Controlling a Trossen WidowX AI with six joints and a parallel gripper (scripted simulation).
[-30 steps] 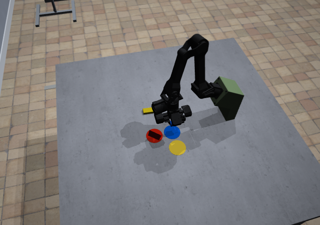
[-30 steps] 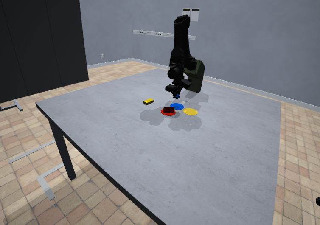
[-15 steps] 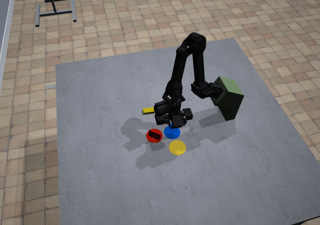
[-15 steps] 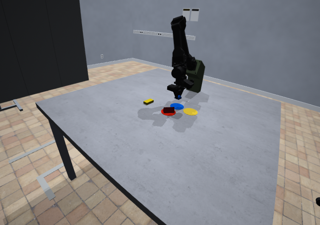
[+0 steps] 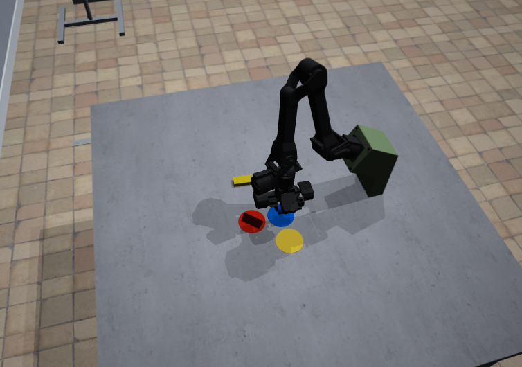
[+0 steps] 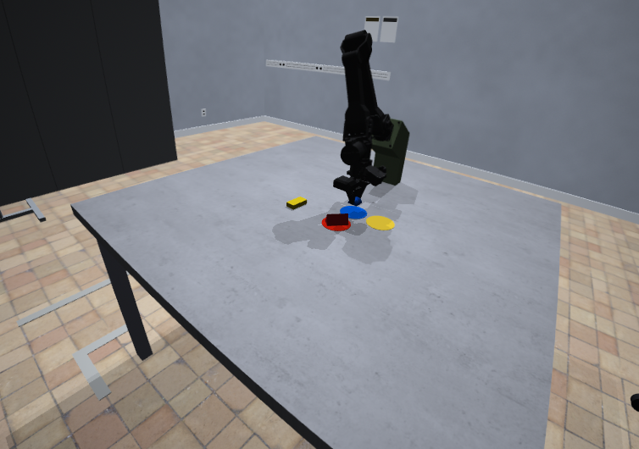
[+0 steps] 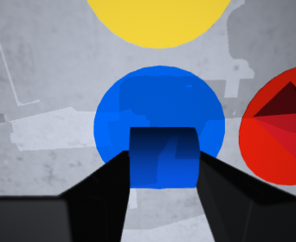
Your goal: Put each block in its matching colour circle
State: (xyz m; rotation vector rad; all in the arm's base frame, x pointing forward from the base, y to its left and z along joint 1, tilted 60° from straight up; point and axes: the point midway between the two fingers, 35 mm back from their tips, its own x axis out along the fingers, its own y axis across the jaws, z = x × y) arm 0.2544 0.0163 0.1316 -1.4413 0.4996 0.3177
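My gripper (image 7: pixel 162 158) (image 5: pixel 279 207) (image 6: pixel 356 199) is shut on the blue block (image 7: pixel 164 147) (image 6: pixel 357 200) and holds it low over the blue circle (image 7: pixel 159 98) (image 5: pixel 286 219) (image 6: pixel 353 212). The red block (image 5: pixel 250 219) (image 6: pixel 336 219) (image 7: pixel 285 106) lies inside the red circle (image 5: pixel 244 226) (image 6: pixel 330 227) (image 7: pixel 263 149), left of the blue one in the top view. The yellow circle (image 5: pixel 289 240) (image 6: pixel 380 223) (image 7: pixel 159 20) holds nothing. The yellow block (image 5: pixel 241 180) (image 6: pixel 297 202) lies flat on the table, apart from the circles, beside the arm.
The arm's green base box (image 5: pixel 373 158) (image 6: pixel 393 150) stands on the grey table (image 5: pixel 168 270) (image 6: pixel 361 330) at the right. The three circles lie close together near the table's middle.
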